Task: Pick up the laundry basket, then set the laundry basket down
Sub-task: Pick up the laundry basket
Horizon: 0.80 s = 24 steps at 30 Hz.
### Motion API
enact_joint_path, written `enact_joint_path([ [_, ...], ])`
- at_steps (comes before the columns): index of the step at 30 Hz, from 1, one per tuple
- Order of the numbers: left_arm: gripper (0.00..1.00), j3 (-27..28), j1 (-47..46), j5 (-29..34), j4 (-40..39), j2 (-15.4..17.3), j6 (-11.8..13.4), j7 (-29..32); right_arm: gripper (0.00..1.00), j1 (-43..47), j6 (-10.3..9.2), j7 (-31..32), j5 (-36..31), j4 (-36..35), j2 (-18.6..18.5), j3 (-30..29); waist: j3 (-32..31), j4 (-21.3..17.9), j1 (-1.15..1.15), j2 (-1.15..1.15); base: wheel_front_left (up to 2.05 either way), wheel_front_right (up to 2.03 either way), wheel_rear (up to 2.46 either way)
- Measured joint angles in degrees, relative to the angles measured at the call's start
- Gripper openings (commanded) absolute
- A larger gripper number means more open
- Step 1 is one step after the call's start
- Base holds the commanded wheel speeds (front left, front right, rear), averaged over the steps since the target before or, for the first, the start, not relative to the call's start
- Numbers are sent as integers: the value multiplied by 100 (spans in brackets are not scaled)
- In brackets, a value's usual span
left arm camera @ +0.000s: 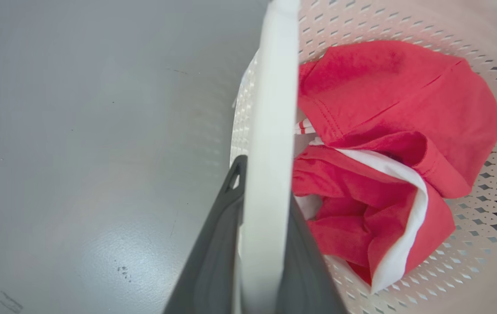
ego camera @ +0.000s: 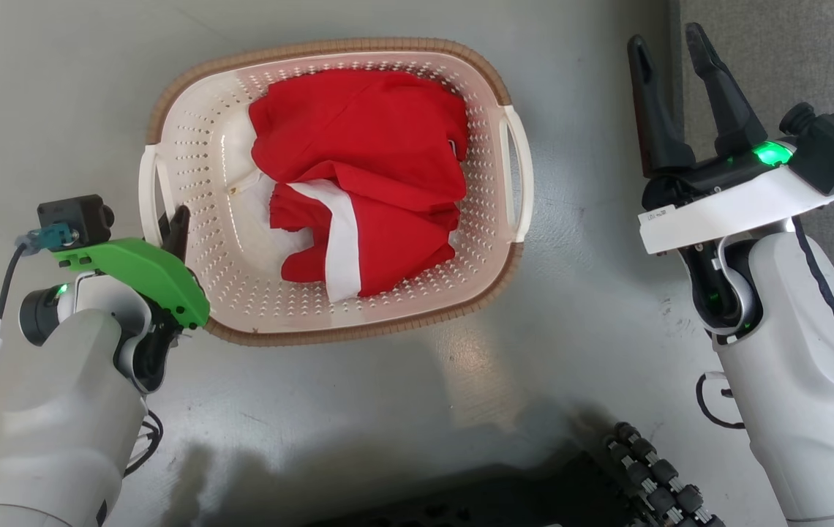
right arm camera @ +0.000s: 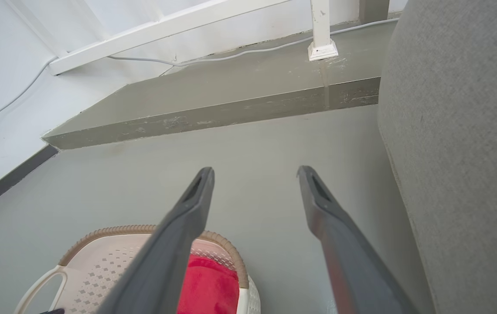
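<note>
The laundry basket [ego camera: 197,146] sits on the grey floor, cream and perforated, with a brown woven rim. Red and white clothes [ego camera: 366,168] lie inside it. My left gripper [ego camera: 172,223] is at the basket's left side handle. In the left wrist view the left gripper [left arm camera: 266,183] is shut on the white handle [left arm camera: 274,87], one dark finger on each side. My right gripper [ego camera: 667,40] stands open to the right of the basket, well apart from the right handle [ego camera: 519,176]. The right wrist view shows the right gripper [right arm camera: 255,171] with nothing between its fingers, and the basket's corner [right arm camera: 100,266] low in the picture.
A grey upholstered piece [ego camera: 790,51] stands close on the right of my right gripper. Beyond the basket runs a raised grey step [right arm camera: 231,109] with a white post [right arm camera: 321,43] and a cable. My dark base with rollers [ego camera: 651,476] is at the bottom.
</note>
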Motion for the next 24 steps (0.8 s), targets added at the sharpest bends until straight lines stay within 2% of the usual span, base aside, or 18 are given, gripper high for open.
enact_joint_path([
  [3, 0, -27, -13, -62, 23, -5, 0, -1, 100, 0, 0, -1, 0, 5, -2, 0, 9, 3, 0, 0, 0, 0, 0],
  [4, 5, -35, -14, -82, 33, -8, 0, -2, 100, 0, 0, -1, 0, 8, -3, 0, 11, 5, 0, 0, 0, 0, 0],
  [5, 15, -38, -14, -96, 43, -8, 0, -13, 100, 0, 0, -1, 0, 9, -3, 2, 13, 6, 0, 0, 0, 0, 0],
  [6, 15, -41, -15, -99, 51, -8, 0, -42, 100, 0, 0, 0, 0, 10, -3, 4, 15, 8, 0, 0, 0, 0, 0],
  [7, 38, -43, -23, -115, 54, -8, -1, -57, 100, 0, 0, 0, 0, 11, -3, 5, 17, 10, 0, 0, 0, 0, 0],
  [8, 71, -51, -39, -137, 56, -9, -5, -57, 100, 0, 0, 0, 0, 11, -3, 8, 19, 11, 0, 0, 0, 0, 0],
  [11, 100, -85, -97, -160, 71, -14, -10, -58, 100, 0, 0, -1, 0, 13, -4, 18, 22, 13, 0, 0, 0, 0, 0],
  [24, 100, -252, -129, -318, 223, -27, -10, -169, 100, -2, 0, -1, 2, 136, 9, 76, -113, 18, 0, 0, 0, 0, 0],
])
